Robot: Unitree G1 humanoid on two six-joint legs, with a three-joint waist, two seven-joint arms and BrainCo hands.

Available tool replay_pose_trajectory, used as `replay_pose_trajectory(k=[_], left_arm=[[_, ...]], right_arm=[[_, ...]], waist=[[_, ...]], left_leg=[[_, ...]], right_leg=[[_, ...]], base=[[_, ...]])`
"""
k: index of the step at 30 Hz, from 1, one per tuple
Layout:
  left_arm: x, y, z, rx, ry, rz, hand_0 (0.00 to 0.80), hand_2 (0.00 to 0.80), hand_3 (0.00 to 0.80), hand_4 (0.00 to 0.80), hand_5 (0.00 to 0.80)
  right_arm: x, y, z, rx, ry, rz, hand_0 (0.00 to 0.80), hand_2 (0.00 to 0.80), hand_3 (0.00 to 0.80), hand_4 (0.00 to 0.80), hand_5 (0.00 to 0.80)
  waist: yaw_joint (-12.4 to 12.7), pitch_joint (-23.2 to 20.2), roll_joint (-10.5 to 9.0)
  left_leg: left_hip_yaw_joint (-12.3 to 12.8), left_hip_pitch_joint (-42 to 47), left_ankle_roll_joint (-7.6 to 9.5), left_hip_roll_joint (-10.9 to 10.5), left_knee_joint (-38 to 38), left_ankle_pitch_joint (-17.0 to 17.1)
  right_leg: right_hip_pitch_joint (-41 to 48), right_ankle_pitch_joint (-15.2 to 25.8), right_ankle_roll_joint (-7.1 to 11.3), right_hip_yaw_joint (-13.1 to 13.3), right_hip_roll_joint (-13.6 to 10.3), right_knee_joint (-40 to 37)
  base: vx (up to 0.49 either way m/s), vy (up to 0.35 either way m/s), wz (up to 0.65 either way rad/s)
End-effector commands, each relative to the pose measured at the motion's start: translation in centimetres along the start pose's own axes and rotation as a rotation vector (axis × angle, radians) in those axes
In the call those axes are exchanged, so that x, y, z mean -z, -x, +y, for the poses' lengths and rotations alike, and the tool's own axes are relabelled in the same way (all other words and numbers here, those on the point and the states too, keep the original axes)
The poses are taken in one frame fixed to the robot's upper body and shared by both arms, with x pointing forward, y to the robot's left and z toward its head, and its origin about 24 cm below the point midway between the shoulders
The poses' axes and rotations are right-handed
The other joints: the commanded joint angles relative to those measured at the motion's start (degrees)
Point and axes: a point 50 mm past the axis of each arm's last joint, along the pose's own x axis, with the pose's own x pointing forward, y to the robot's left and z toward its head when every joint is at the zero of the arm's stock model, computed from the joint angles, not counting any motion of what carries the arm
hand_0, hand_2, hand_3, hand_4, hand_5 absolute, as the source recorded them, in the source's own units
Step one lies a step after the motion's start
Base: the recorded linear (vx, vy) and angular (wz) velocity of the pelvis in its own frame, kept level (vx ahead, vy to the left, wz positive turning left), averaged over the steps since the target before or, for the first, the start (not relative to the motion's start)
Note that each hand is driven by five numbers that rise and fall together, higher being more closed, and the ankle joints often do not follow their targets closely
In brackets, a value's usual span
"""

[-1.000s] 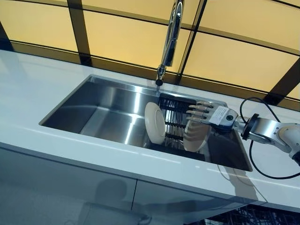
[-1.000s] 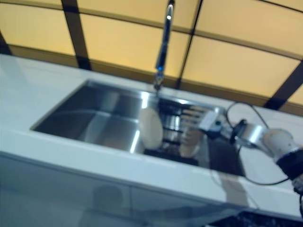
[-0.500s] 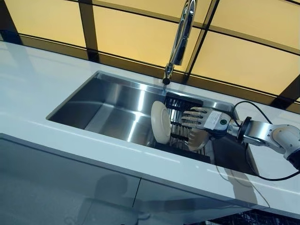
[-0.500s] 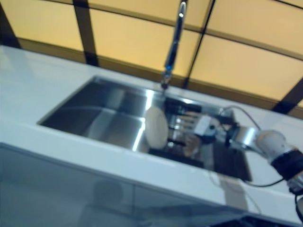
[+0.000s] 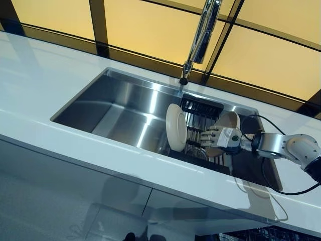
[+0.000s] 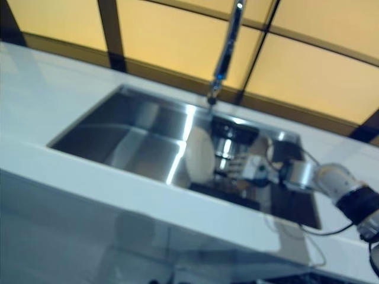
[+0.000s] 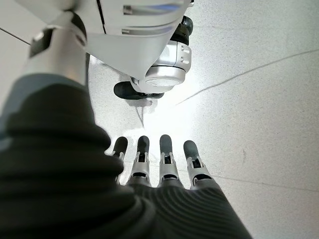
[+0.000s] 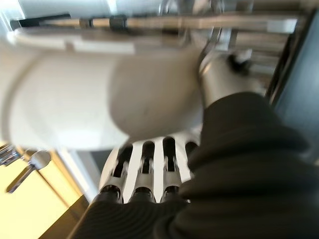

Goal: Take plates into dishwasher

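Closing around a plate (image 5: 224, 131) in the sink (image 5: 120, 108), the right hand (image 5: 216, 136) hides its lower edge.

Rectangular stainless-steel sink (image 6: 142, 139) recessed in white countertop (image 6: 53, 118). Tall chrome tap (image 6: 226, 44) at rear rim. Round white plate (image 6: 199, 157) upright on edge in black dish rack (image 6: 228, 133) at right end of basin. Right hand (image 6: 244, 166) just beside plate, fingers extended toward it. Second pale plate (image 6: 260, 145) behind hand.
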Motion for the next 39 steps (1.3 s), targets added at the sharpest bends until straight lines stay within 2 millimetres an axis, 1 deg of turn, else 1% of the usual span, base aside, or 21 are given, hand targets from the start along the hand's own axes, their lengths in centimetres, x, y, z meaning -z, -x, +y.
replay_pose_trajectory(k=[1,12,15,20,27,30,31,36,37,39], left_arm=[[-0.7,-0.1,0.0,0.004,0.039,-0.026,0.0,0.0,0.0,0.0,0.0],[-0.8,-0.1,-0.5,0.015,0.049,-0.034,0.0,0.0,0.0,0.0,0.0],[-0.7,-0.1,-0.5,0.019,0.048,-0.034,0.0,0.0,0.0,0.0,0.0],[-0.6,-0.1,-0.7,0.022,0.05,-0.033,0.0,0.0,0.0,0.0,0.0],[-0.2,-0.2,-1.0,0.029,0.049,-0.024,0.0,0.0,0.0,0.0,0.0],[-0.1,-0.2,-1.3,0.033,0.053,-0.02,0.0,0.0,0.0,0.0,0.0],[-0.1,-0.2,-1.4,0.033,0.054,-0.017,0.0,0.0,0.0,0.0,0.0],[0.1,-0.2,-1.6,0.031,0.058,-0.013,0.0,0.0,0.0,0.0,0.0],[0.0,-0.2,-1.7,0.03,0.06,-0.011,0.0,0.0,0.0,0.0,0.0],[-0.1,-0.2,-1.8,0.032,0.06,-0.009,0.0,0.0,0.0,0.0,0.0]], right_arm=[[1.3,0.4,-0.2,-0.071,0.067,0.04,0.8,0.8,0.8,0.8,0.8],[2.2,0.7,0.7,-0.173,0.039,0.122,0.8,0.8,0.8,0.8,0.8],[2.4,0.9,0.7,-0.17,0.04,0.146,0.8,0.8,0.8,0.8,0.8],[2.9,1.1,0.5,-0.129,0.055,0.172,0.8,0.8,0.8,0.8,0.8],[4.2,1.9,-0.2,-0.062,0.012,0.259,0.8,0.8,0.8,0.8,0.8],[5.2,2.5,-0.5,-0.013,-0.041,0.336,0.8,0.8,0.8,0.8,0.8],[6.0,3.1,-0.7,0.029,-0.073,0.391,0.8,0.8,0.8,0.8,0.8],[7.4,4.3,-1.2,0.118,-0.133,0.499,0.8,0.8,0.8,0.8,0.8],[8.0,4.9,-1.5,0.155,-0.167,0.542,0.8,0.8,0.8,0.8,0.8],[8.4,5.3,-1.7,0.177,-0.181,0.568,0.8,0.8,0.8,0.8,0.8]], waist=[[1.43,-0.93,-0.18],[0.87,-1.42,-0.08],[0.78,-1.59,0.02],[0.56,-2.03,0.18],[0.19,-3.01,0.31],[-0.1,-3.48,0.44],[-0.28,-3.73,0.48],[-0.72,-4.28,0.6],[-1.01,-4.55,0.67],[-1.24,-4.75,0.73]], left_leg=[[1.45,3.59,-2.44,2.99,-0.14,-5.07],[2.06,3.84,-2.64,3.02,-0.14,-5.05],[2.22,3.89,-2.6,2.98,-0.14,-5.1],[2.54,4.21,-2.52,2.97,-0.14,-5.24],[2.78,4.61,-2.42,2.9,-0.14,-5.44],[2.94,4.79,-2.39,2.87,-0.14,-5.55],[2.94,4.9,-2.36,2.82,-0.14,-5.62],[3.21,5.3,-2.21,2.71,-0.14,-5.9],[3.35,5.45,-2.14,2.67,-0.14,-6.0],[3.54,5.59,-2.09,2.64,-0.14,-6.12]], right_leg=[[-3.45,5.41,4.23,0.28,-1.56,-0.12],[-3.21,5.19,4.14,0.56,-1.41,-0.12],[-3.15,5.06,4.07,0.66,-1.36,-0.12],[-2.93,4.98,4.04,0.83,-1.3,-0.12],[-2.66,4.83,4.06,1.2,-1.26,-0.12],[-2.54,4.74,4.04,1.38,-1.25,-0.12],[-2.5,4.75,4.09,1.55,-1.25,-0.12],[-2.37,4.75,4.21,2.1,-1.18,-0.12],[-2.38,4.79,4.26,2.34,-1.15,-0.12],[-2.38,4.83,4.31,2.58,-1.14,-0.12]], base=[[0.0,0.0,0.0],[-0.003,0.0,0.0],[0.0,0.0,0.0],[0.0,0.0,0.0],[0.002,0.008,-0.02],[0.0,0.027,-0.05],[0.0,0.0,0.0],[-0.003,0.006,0.0],[-0.02,0.034,-0.02],[-0.019,0.037,-0.03]])
